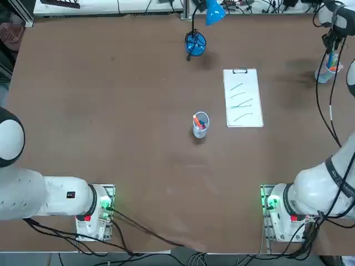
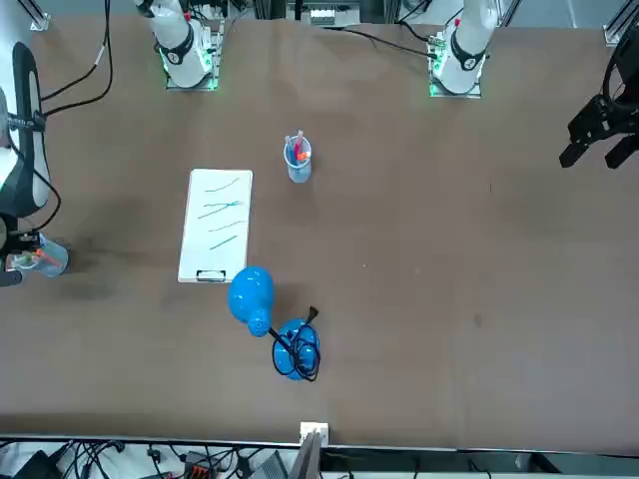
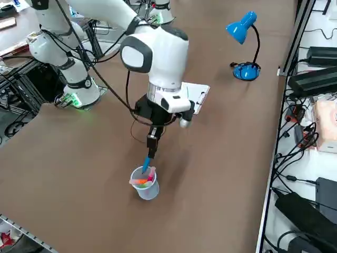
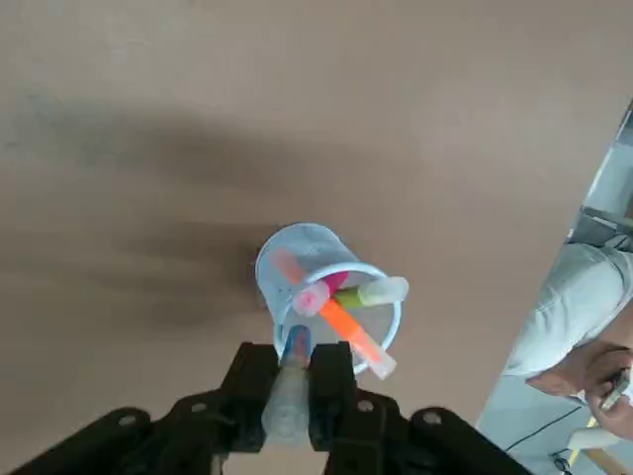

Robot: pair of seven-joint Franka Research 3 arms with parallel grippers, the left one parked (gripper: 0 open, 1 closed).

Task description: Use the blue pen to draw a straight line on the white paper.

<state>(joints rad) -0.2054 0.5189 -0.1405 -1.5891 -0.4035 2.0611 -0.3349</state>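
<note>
While the right tool [image 3: 151,153] clasps its upper part, blue pen [image 3: 146,165]: lower end at the plastic cup's [image 3: 149,192] mouth; probably light, stiff, slick-barrelled; best gripped firmly, clear of the nib.

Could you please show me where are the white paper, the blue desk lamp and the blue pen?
White paper [image 1: 243,105]: top view, lower middle of sheet.
Blue desk lamp [image 3: 239,30]: right side view, its shade.
Blue pen [image 3: 146,164]: right side view, its lower part.
</note>
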